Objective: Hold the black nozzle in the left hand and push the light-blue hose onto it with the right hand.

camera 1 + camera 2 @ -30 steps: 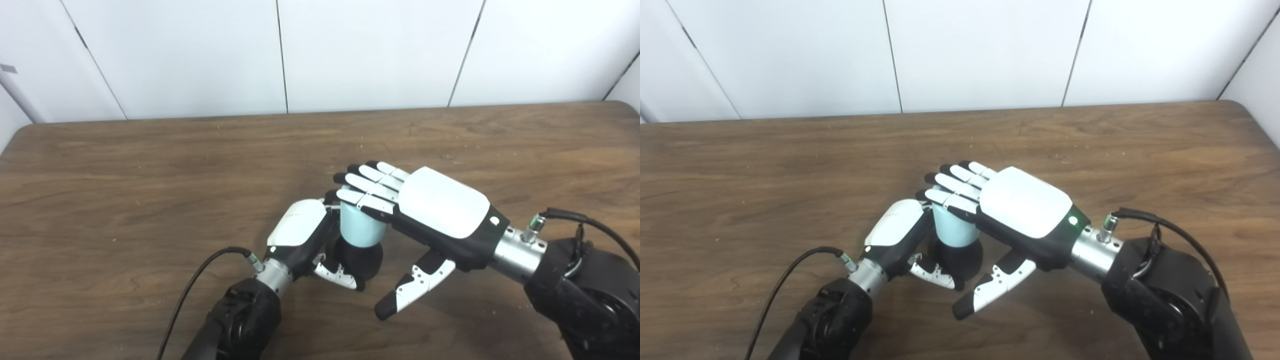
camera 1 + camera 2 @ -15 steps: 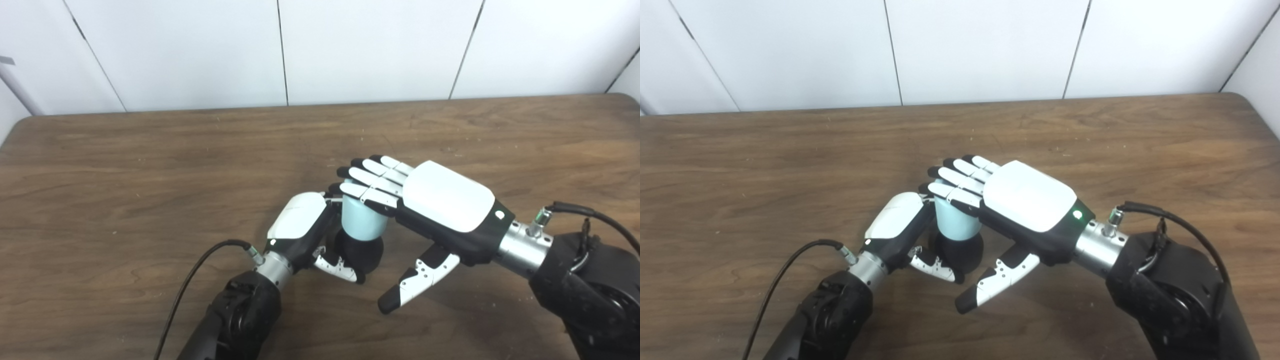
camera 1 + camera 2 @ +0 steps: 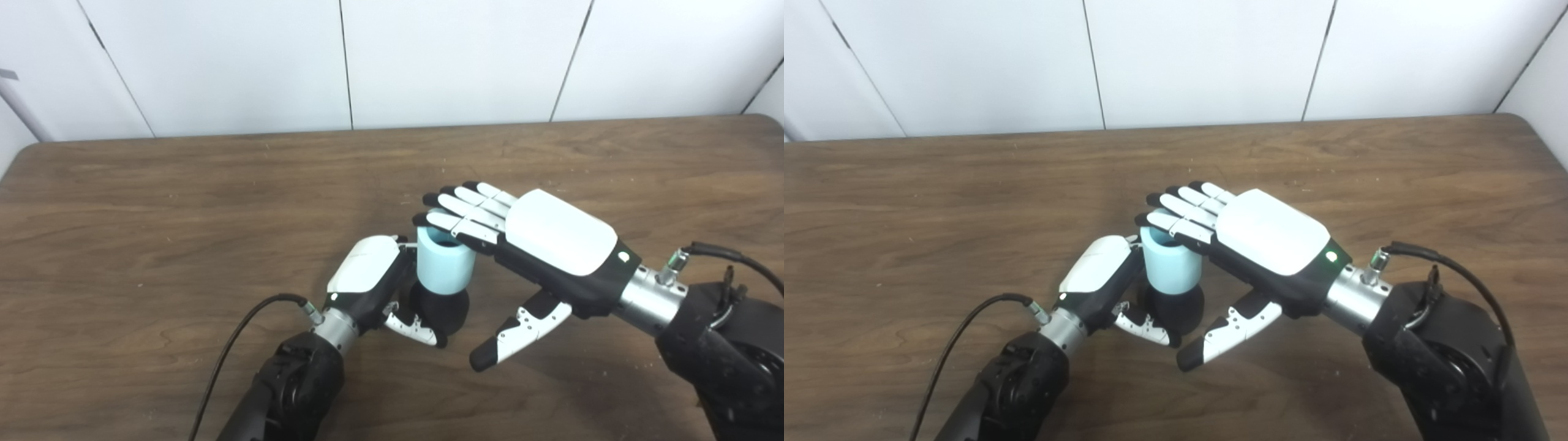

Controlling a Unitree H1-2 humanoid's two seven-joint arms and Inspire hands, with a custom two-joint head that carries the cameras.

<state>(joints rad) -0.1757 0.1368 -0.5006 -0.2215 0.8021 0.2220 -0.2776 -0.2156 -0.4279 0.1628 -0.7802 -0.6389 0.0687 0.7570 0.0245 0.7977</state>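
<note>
A short light-blue hose [image 3: 445, 268] stands upright on top of the black nozzle [image 3: 442, 309] near the table's middle. My left hand [image 3: 367, 283] is shut on the black nozzle, its thumb curled across the nozzle's front. My right hand [image 3: 533, 242] hovers flat and open just right of the hose. Its fingertips [image 3: 436, 214] reach over the hose's far rim, and its thumb hangs down apart from the nozzle. The open top of the hose [image 3: 1170, 266] shows in both views.
The brown wooden table [image 3: 184, 196] stretches to a white panelled wall behind. A black cable [image 3: 236, 349] loops from my left wrist across the table. Another cable [image 3: 1433, 269] arcs off my right wrist.
My right hand has moved slightly up and to the right, uncovering part of the top of the hose. The left hand and nozzle have stayed put. The camera tilted slightly early on.
</note>
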